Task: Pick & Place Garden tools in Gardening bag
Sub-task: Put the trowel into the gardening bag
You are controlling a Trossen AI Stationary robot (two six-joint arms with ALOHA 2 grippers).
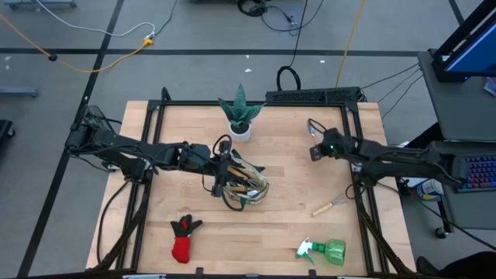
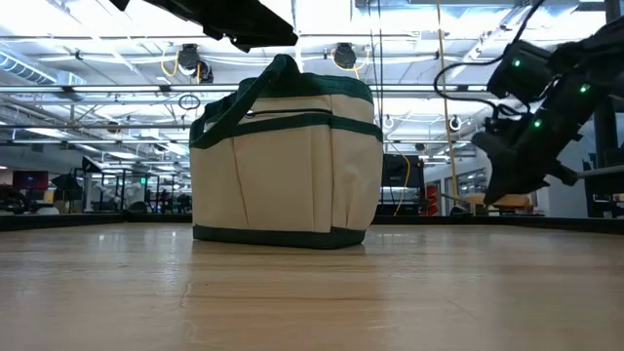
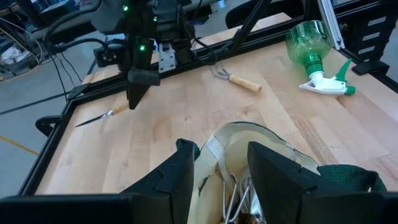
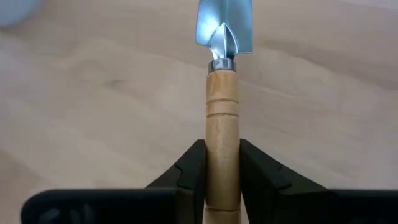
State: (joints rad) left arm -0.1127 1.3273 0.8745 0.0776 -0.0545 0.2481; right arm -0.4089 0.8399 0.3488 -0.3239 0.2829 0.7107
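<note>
My right gripper (image 4: 222, 171) pinches a trowel (image 4: 222, 124) by its wooden handle, blade pointing away over bare table (image 1: 287, 167). My left gripper (image 3: 221, 180) hangs with fingers spread above the gardening bag (image 1: 246, 184), mid-table, tools inside. Farther off lie the rake (image 1: 328, 205), spray bottle (image 1: 324, 250) and glove (image 1: 183, 238).

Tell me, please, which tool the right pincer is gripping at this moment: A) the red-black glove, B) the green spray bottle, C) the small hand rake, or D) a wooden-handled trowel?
D: the right wrist view shows the right pincer shut on the wooden handle of a trowel with its metal blade pointing away, while the spray bottle, glove and small rake lie on the table.
</note>
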